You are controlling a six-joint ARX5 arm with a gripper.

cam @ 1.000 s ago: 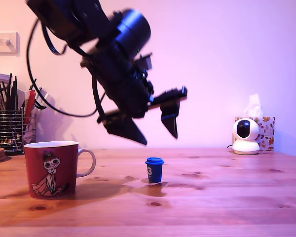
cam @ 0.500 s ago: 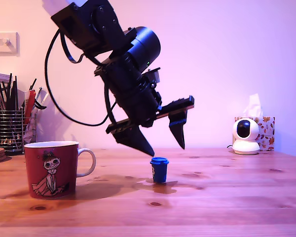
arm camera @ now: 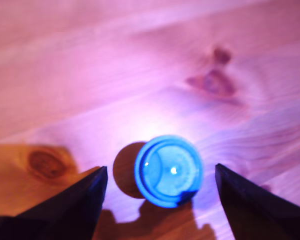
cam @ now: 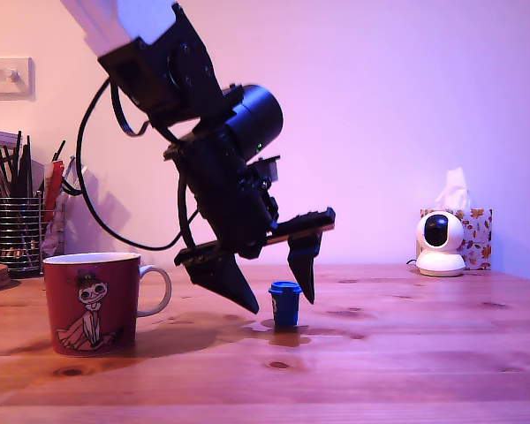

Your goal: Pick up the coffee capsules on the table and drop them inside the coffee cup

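A blue coffee capsule (cam: 284,304) stands upright on the pine table (cam: 406,353), near its middle in the exterior view. My open gripper (cam: 281,302) has come down around it, one black finger on each side with a gap to the capsule on both. From the wrist camera I look down on the capsule's round blue lid (arm camera: 168,170) between the two dark fingertips (arm camera: 85,200). The dark red coffee cup (cam: 92,302), with a white handle and a cartoon figure, stands at the exterior view's left, apart from the gripper. No other capsule shows.
A metal mesh pen holder (cam: 18,231) with pens stands at the back on the exterior view's left. At the back right sit a small white round camera (cam: 440,242) and a patterned tissue box (cam: 475,235). A black cable (cam: 97,194) loops down behind the arm.
The arm has dropped, so the open fingers now straddle the blue capsule. The capsule sits slightly further right than one second ago.
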